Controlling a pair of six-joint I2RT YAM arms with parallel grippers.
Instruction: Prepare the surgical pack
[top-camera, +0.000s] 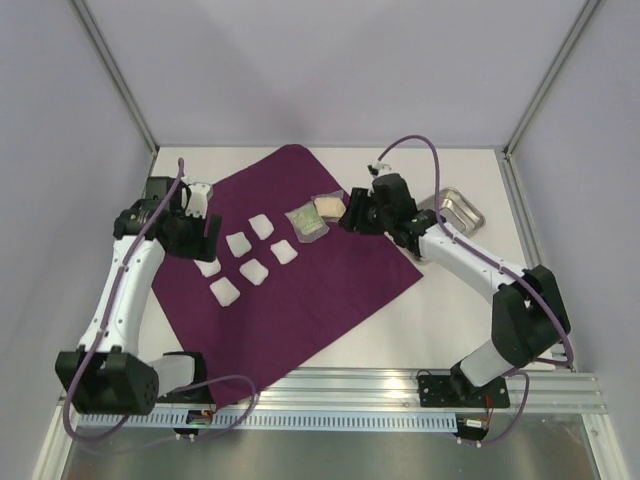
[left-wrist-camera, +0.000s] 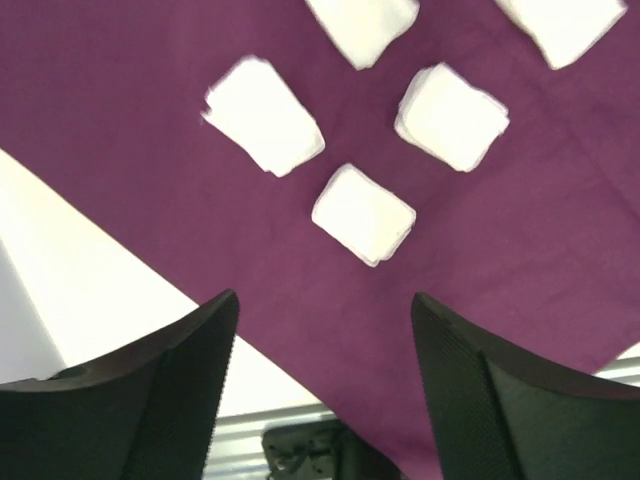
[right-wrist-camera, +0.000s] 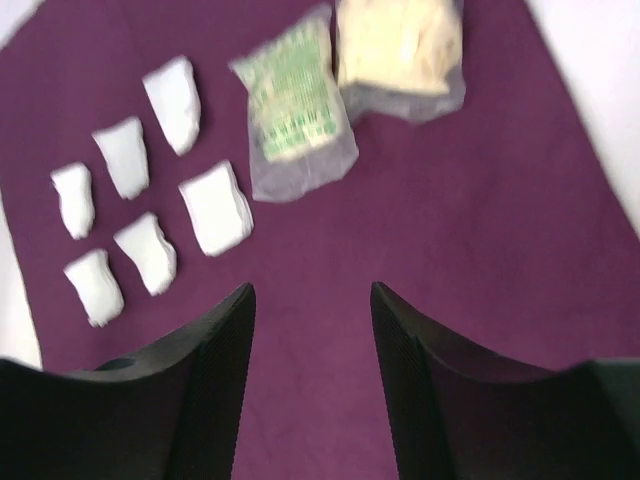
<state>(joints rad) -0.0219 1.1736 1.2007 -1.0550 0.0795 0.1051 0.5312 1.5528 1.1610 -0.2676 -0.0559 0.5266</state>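
Note:
The deep-purple cloth (top-camera: 320, 285) lies spread flat on the table. Several white gauze squares (top-camera: 253, 270) sit on its left half. A green clear packet (top-camera: 306, 220) and a beige one (top-camera: 329, 207) lie near its far corner. The steel tray (top-camera: 460, 210) stands off the cloth at the right. My left gripper (top-camera: 200, 243) hangs open and empty over the cloth's left edge, gauze (left-wrist-camera: 363, 213) just ahead of it (left-wrist-camera: 325, 310). My right gripper (top-camera: 347, 217) is open and empty (right-wrist-camera: 312, 300) above the cloth, the green packet (right-wrist-camera: 297, 115) and beige packet (right-wrist-camera: 400, 45) ahead. No forceps show.
Bare white table (top-camera: 440, 320) lies to the right of the cloth and a strip (left-wrist-camera: 110, 290) to its left. Grey walls and frame posts close in the back and sides. An aluminium rail (top-camera: 400, 390) runs along the near edge.

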